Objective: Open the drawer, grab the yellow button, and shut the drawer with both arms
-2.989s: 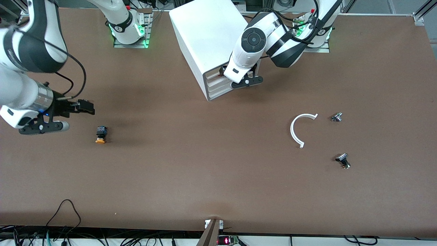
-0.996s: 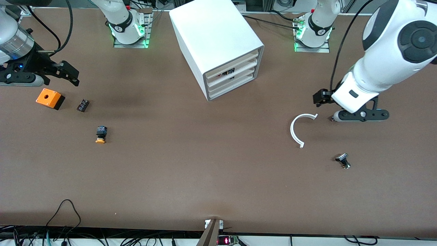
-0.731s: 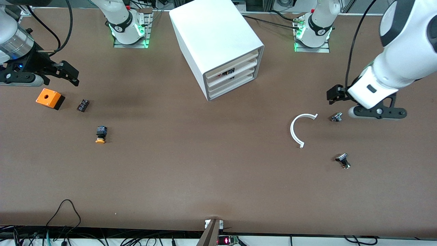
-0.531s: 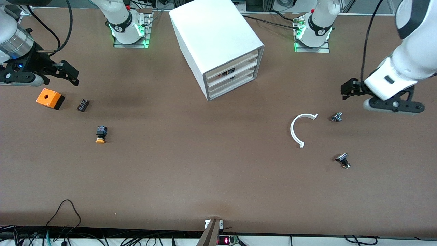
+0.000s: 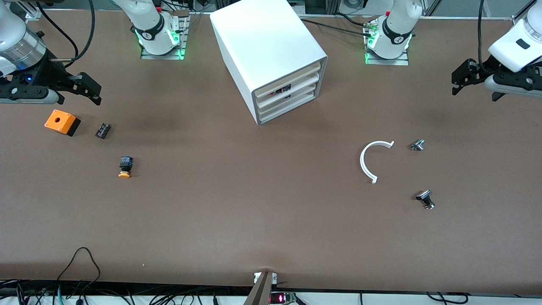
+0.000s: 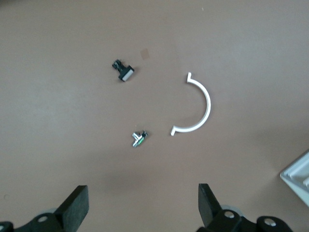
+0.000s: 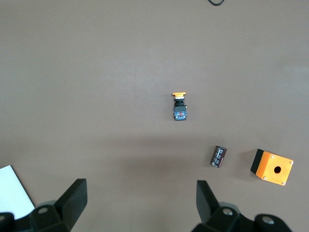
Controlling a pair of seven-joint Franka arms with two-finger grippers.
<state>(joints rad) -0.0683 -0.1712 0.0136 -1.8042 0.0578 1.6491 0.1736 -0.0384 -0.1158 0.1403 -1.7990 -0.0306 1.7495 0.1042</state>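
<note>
The white cabinet (image 5: 266,46) stands between the arm bases. Its top drawer (image 5: 292,75) sits pushed in, level with the three below it. The button (image 5: 124,167), orange cap and black body, lies on its side on the table toward the right arm's end; it also shows in the right wrist view (image 7: 179,107). My right gripper (image 5: 91,90) is open and empty in the air, over the table beside the orange box. My left gripper (image 5: 459,80) is open and empty, up over the left arm's end of the table. Both wrist views show the fingers spread wide, left (image 6: 142,212) and right (image 7: 140,200).
An orange square box (image 5: 62,122) and a small dark cylinder (image 5: 103,130) lie near the right gripper. A white curved strip (image 5: 371,159) and two silver-and-black knobs (image 5: 417,145) (image 5: 425,199) lie toward the left arm's end. Cables hang at the table's front edge.
The left gripper has left the cabinet's front and swung up and out to the left arm's end of the table. The right gripper moved from beside the button to over the orange box, then stayed.
</note>
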